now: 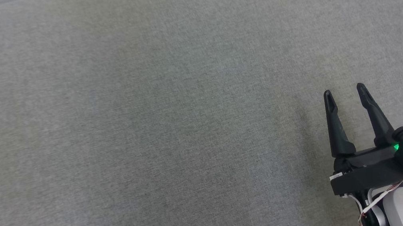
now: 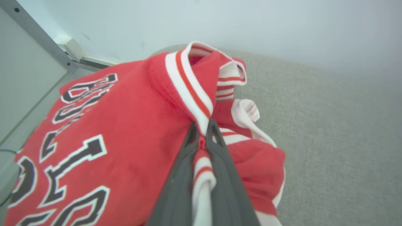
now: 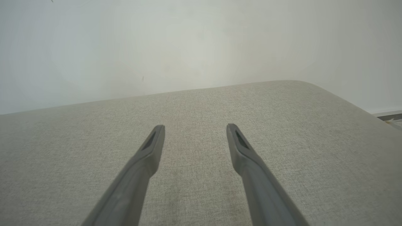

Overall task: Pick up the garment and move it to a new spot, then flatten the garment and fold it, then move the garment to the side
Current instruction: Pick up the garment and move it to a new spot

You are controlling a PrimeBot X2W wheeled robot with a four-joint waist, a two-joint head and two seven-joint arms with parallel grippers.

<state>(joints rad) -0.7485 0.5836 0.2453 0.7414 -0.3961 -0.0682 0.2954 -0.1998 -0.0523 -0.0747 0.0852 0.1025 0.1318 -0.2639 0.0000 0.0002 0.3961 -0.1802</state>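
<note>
The garment (image 2: 119, 125) is a red jersey with white and red striped trim and black, white-edged lettering. In the left wrist view it lies bunched near the left end of the grey cushion (image 2: 329, 131). My left gripper (image 2: 202, 127) is shut on the garment's striped trim, which runs down between the two fingers. My right gripper (image 1: 345, 93) stands open at the lower right of the head view, just above the cushion (image 1: 145, 117), with nothing between its fingers. The right wrist view shows the same open gripper (image 3: 194, 128) over bare fabric.
A pale wall (image 3: 188, 40) rises behind the cushion. Left of the garment a metal rail (image 2: 40, 37) and a white fitting (image 2: 70, 47) run along the wall, with floor below. The cushion's rounded right corner (image 3: 314, 86) drops away to the floor.
</note>
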